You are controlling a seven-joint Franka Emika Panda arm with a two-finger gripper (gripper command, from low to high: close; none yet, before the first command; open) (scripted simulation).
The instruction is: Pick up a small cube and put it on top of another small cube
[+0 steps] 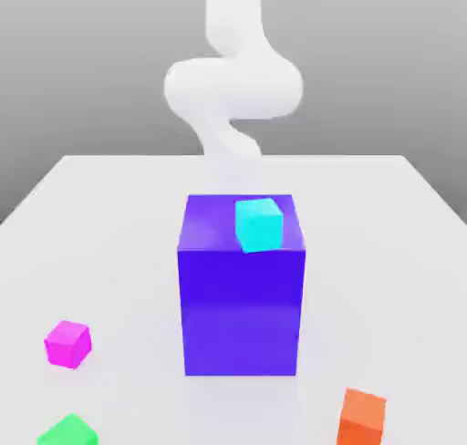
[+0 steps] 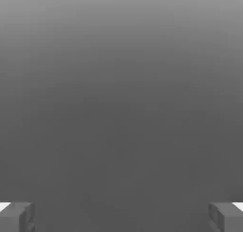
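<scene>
Green cube sits nearest the camera, just in front of the magenta cube; both lie on the tabletop at the exterior view's left of the purple block. Gripper is wide open, holding nothing. Bring it down squarely over the magenta cube, clear of the block.

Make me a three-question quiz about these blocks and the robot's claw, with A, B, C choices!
1. Where is the cyan cube?
A. on the big purple block
B. on the table
C. in the gripper

2. How many small cubes are there?
A. two
B. three
C. four

3. The gripper is:
A. holding the magenta cube
B. open and empty
C. shut

Answers: 1 A, it sits on the block's top face. 2 C, cyan, magenta, the green cube and the orange cube. 3 B, the fingers stand far apart with nothing between.
</scene>
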